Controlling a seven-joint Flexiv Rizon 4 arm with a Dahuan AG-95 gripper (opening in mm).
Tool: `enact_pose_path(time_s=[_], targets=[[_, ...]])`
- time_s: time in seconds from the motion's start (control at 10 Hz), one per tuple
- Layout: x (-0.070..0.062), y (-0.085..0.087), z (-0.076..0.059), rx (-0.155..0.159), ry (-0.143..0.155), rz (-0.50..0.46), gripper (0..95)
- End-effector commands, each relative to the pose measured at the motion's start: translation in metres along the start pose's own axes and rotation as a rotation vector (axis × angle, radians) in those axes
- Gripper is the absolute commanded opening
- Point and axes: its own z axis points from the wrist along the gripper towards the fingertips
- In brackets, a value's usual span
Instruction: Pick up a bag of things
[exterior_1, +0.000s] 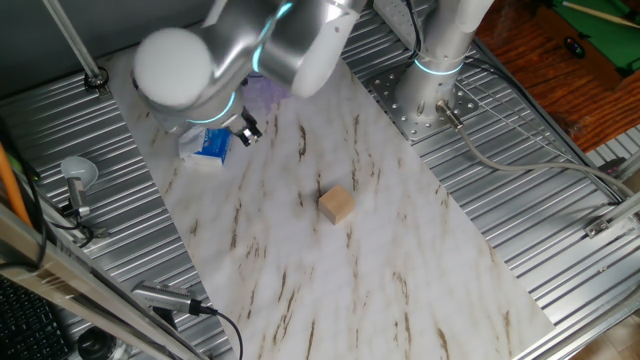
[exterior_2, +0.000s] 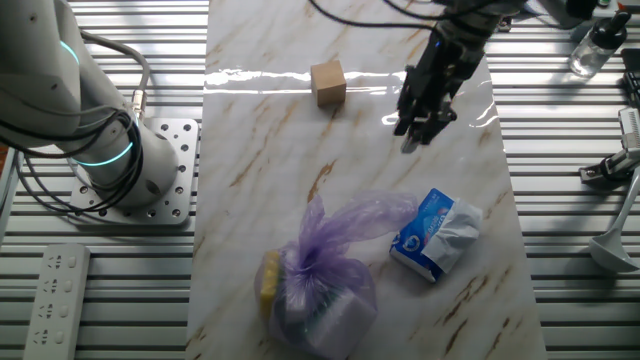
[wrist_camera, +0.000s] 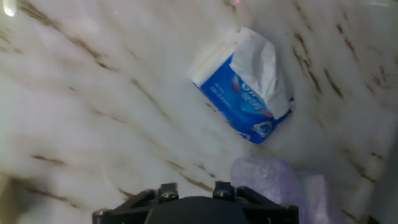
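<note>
Hovering above the marble-patterned tabletop (exterior_2: 260, 130), the gripper (exterior_2: 418, 128) carries nothing, and its fingers are only slightly open; in the hand view its dark base shows at the bottom edge. We take the blue-and-white packet (exterior_2: 435, 234) as our landmark. It bears white lettering on blue, but the writing is too blurred for us to read. The bag of things (exterior_2: 322, 275), translucent lilac with a yellow item at its side, lies on the tabletop just beside the packet, its twisted neck reaching toward it. The gripper hangs apart from the packet. We see 1 tan wooden cube (exterior_2: 328, 82) well apart from the packet, beyond the gripper. In one fixed view the arm hides most of the bag.
</note>
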Motion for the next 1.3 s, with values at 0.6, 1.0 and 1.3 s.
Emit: enact_pose_path(time_s=[0.6, 1.0, 1.3], targets=[[0.054, -0.06, 0.082, 0.112, 0.074, -0.229, 76.0], [0.091, -0.086, 0.104, 0.139, 0.109, -0.345, 76.0], [0.114, -0.1, 0.116, 0.145, 0.112, -0.393, 76.0]])
